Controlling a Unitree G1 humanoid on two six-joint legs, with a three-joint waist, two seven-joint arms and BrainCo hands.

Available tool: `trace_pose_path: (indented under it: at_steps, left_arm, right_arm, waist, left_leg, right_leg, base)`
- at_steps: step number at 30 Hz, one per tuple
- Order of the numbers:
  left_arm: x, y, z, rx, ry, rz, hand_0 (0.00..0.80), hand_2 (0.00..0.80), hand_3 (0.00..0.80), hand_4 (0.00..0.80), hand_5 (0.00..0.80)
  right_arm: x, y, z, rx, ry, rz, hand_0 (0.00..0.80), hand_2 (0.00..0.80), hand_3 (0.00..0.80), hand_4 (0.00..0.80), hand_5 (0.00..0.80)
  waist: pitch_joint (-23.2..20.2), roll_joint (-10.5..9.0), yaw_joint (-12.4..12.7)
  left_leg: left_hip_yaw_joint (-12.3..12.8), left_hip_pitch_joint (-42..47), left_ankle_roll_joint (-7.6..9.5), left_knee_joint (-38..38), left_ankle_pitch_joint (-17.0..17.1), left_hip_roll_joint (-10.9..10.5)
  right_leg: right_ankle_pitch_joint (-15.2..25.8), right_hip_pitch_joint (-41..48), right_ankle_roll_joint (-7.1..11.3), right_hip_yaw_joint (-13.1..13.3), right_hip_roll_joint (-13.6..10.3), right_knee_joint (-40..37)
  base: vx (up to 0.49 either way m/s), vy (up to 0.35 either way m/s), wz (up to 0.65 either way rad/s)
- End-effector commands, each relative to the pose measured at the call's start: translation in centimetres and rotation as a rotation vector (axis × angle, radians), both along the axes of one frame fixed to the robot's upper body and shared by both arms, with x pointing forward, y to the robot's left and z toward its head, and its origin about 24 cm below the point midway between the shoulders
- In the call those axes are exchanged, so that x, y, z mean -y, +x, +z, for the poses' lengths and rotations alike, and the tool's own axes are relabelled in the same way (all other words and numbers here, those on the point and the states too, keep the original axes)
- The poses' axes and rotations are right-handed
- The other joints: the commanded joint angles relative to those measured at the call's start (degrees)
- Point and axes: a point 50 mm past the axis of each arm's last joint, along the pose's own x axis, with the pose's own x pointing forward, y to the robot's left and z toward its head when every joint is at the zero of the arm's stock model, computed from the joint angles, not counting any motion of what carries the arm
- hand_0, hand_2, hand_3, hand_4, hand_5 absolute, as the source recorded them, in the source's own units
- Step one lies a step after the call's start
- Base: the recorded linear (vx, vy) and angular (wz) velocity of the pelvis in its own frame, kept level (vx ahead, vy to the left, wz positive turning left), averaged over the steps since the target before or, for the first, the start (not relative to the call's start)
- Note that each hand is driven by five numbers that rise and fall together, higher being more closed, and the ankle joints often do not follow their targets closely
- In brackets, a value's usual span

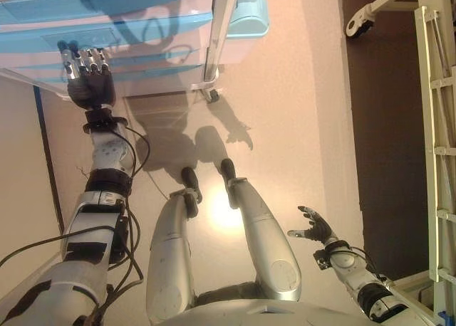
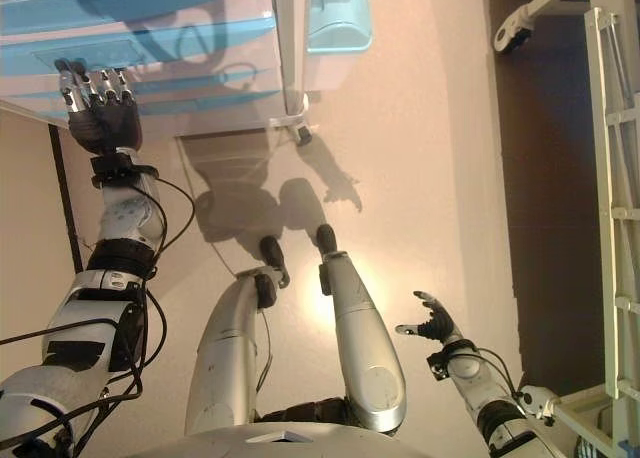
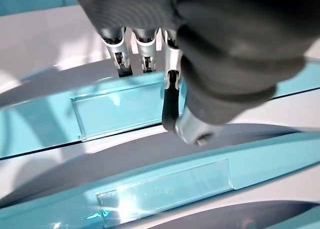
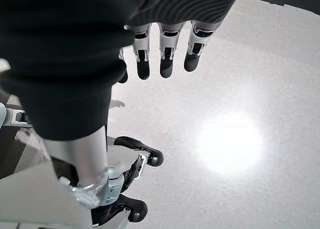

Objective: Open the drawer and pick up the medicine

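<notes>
A white drawer cabinet [image 1: 142, 27] with pale blue strips across its white drawers stands in front of me. Its drawers look shut. My left hand [image 1: 89, 77] is raised to a drawer front, fingers [image 3: 145, 54] straight and open, their tips by the rectangular handle panel [image 3: 120, 109]. I cannot tell whether they touch it. It holds nothing. My right hand [image 1: 313, 226] hangs low on the right over the floor, its fingers [image 4: 165, 54] relaxed, open and empty. No medicine shows in any view.
The cabinet stands on casters [image 1: 211, 93]. A light blue bin [image 1: 246, 13] sits beside it on the right. A white metal rack [image 1: 434, 127] runs along the far right, with a wheeled frame [image 1: 356, 23] above a dark floor strip.
</notes>
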Motion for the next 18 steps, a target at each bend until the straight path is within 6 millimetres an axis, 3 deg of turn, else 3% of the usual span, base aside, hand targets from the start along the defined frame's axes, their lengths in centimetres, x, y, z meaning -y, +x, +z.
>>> trace_pose_path:
  at_steps: [1, 4, 9, 14, 18]
  left_arm:
    - [7.2, -4.0, 15.6, 0.970, 0.418, -0.330, 0.800, 0.800, 0.800, 0.800, 0.800]
    - [7.0, -3.9, 13.8, 0.978, 0.347, -0.379, 0.800, 0.800, 0.800, 0.800, 0.800]
    - [5.6, -3.9, 7.5, 0.863, 0.157, -0.361, 0.800, 0.800, 0.800, 0.800, 0.800]
    - [4.4, -5.5, -3.6, 0.556, -0.024, -0.303, 0.800, 0.800, 0.800, 0.800, 0.800]
    - [3.7, -10.1, -13.9, 0.221, -0.172, -0.268, 0.800, 0.800, 0.800, 0.800, 0.800]
  right_arm:
    - [1.2, -0.7, 0.3, 0.000, -0.053, 0.016, 0.000, 0.000, 0.000, 0.000, 0.000]
    - [0.8, -0.7, 0.1, -0.005, -0.063, 0.038, 0.000, 0.000, 0.000, 0.000, 0.000]
    - [0.2, -1.1, -0.3, -0.023, -0.070, 0.043, 0.000, 0.000, 0.000, 0.000, 0.000]
    - [-0.2, -1.8, -0.9, -0.055, -0.078, 0.043, 0.000, 0.000, 0.000, 0.000, 0.000]
    - [0.4, -2.5, -1.2, -0.077, -0.090, 0.020, 0.000, 0.000, 0.000, 0.000, 0.000]
  waist:
    - [-3.65, 2.27, 0.81]
    - [-3.79, 2.01, 1.77]
    - [-5.02, 1.90, 4.00]
    - [-7.33, 2.29, 7.52]
    - [-9.78, 3.30, 10.69]
  left_leg:
    - [-1.54, 4.57, -1.58, -2.56, -3.53, -1.67]
    - [-2.37, 6.24, -1.91, -3.80, -3.00, -1.90]
    - [-4.64, 10.09, -2.73, -7.00, -1.69, -2.81]
    - [-7.93, 15.29, -3.99, -11.26, 0.01, -3.83]
    - [-10.17, 20.24, -5.23, -15.47, 1.84, -4.03]
  right_leg:
    - [2.82, 5.27, -0.84, -1.96, 0.80, -6.60]
    - [2.35, 7.42, -0.90, -2.55, 0.68, -7.24]
    - [1.32, 12.12, -0.93, -4.15, -0.23, -8.99]
    - [0.41, 18.80, -0.80, -7.34, -1.67, -12.12]
    - [0.10, 25.53, -0.45, -11.36, -3.03, -15.88]
  base:
    - [-0.005, -0.076, 0.04]
    - [-0.022, -0.091, 0.05]
    - [-0.028, -0.094, 0.10]
    - [-0.019, -0.128, 0.34]
    - [0.021, -0.132, 0.39]
